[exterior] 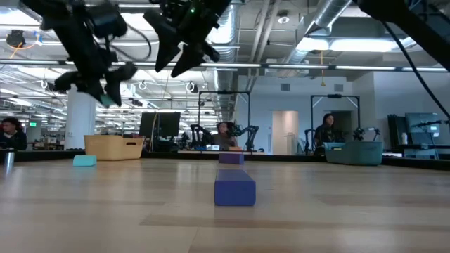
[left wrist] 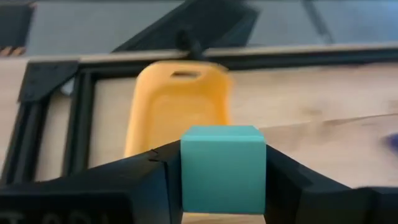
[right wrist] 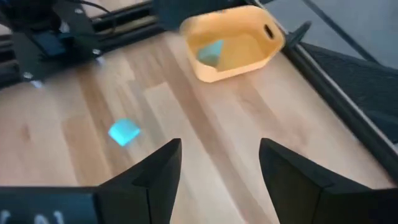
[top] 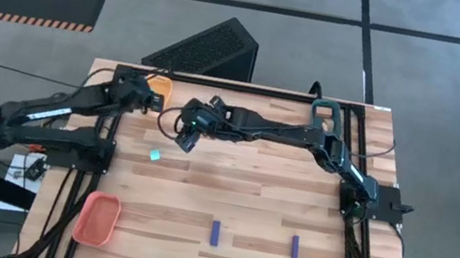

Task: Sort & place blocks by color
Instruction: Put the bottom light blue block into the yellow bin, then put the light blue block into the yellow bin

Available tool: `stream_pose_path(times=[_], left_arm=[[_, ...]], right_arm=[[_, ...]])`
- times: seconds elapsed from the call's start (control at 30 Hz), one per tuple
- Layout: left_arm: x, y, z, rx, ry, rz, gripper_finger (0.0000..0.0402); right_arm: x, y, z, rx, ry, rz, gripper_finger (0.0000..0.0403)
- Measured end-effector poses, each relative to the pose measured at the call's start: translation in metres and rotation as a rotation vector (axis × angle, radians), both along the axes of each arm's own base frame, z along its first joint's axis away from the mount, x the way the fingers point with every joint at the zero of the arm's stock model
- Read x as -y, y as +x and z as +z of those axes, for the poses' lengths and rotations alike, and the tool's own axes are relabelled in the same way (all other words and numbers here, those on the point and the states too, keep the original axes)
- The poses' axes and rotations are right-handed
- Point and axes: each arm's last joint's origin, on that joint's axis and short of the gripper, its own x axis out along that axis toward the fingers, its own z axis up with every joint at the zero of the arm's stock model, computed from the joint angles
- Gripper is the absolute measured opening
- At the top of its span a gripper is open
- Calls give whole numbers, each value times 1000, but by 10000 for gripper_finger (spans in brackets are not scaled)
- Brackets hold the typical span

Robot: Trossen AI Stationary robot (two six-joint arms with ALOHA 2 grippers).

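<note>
My left gripper (left wrist: 222, 163) is shut on a light cyan block (left wrist: 222, 155) and hovers by the yellow-orange tray (top: 158, 88) near the table's far left corner. In the low view it hangs high above the tabletop (exterior: 105, 88). My right gripper (right wrist: 221, 162) is open and empty in the air (top: 187, 139), right of the tray. A second cyan block (right wrist: 124, 132) lies flat on the table below it (top: 154, 156). A third cyan piece (right wrist: 211, 51) rests inside the tray. Two dark blue bars (top: 216, 232) (top: 295, 246) lie near the table's near edge. My left gripper pinches the cyan block by its two opposite side faces (left wrist: 188, 177), one dark finger (left wrist: 152, 177) on each side. The block is lifted clear of the table, its front face square to the wrist camera, with the yellow-orange tray (left wrist: 177, 102) beyond it.
An orange tray (top: 97, 218) sits at the near left corner and a teal tray (top: 326, 114) at the far right. The arms' bases and black frame rails line the left and right table edges. Bare wood (top: 258, 186) spreads across the table's middle.
</note>
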Motion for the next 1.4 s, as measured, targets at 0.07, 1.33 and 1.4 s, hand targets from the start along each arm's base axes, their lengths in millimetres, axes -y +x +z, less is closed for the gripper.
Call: stream_pose_path(times=[0.07,1.33,1.4], left_arm=[[-14,1,-8,-30,-40,29,149],[4,-35,46,-156,-186,-256,165],[4,-34,46,-157,-187,-256,165]], right_arm=[[-5,0,-4,-1,27,-14,231],[-16,71,-153,287,-33,344,323],[-16,71,-161,276,-21,375,333]])
